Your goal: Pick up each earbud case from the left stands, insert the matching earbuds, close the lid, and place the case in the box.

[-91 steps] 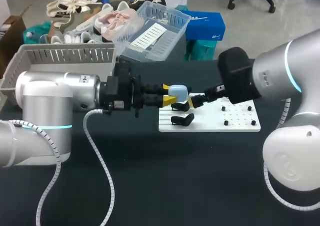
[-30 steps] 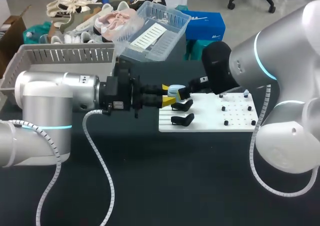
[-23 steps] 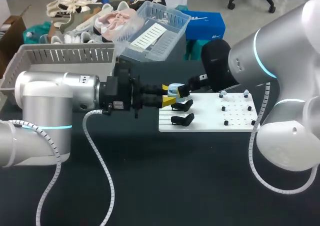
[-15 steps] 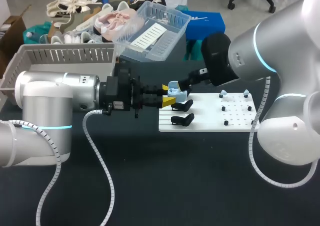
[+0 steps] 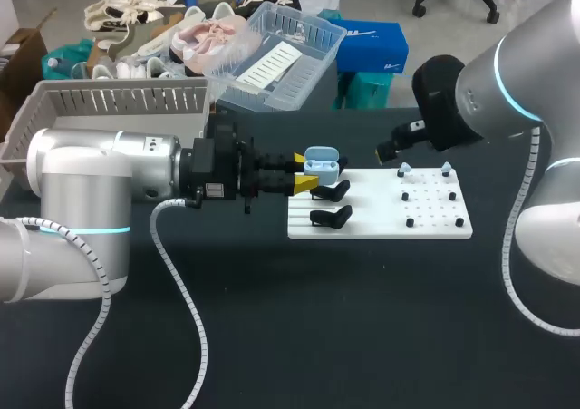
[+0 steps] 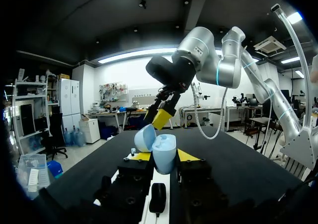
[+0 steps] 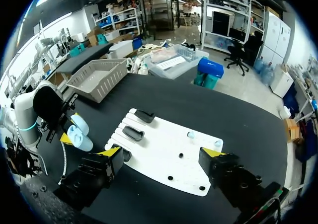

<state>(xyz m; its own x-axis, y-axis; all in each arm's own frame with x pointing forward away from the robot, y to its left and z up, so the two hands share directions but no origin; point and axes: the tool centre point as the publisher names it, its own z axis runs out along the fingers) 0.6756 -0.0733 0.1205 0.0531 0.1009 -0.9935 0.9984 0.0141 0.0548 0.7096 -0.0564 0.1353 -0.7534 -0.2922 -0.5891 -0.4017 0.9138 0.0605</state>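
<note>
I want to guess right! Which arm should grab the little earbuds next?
Right, probably. The right tool is open and hangs over the white board near the earbuds, while the left tool is shut on the open earbud case.

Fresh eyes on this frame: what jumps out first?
First, the pale blue earbud case, lid open, held in the left pincer over the left end of the white board. Next, the right pincer, wide open and empty, above the board near the two small blue earbuds at its back edge.
</note>
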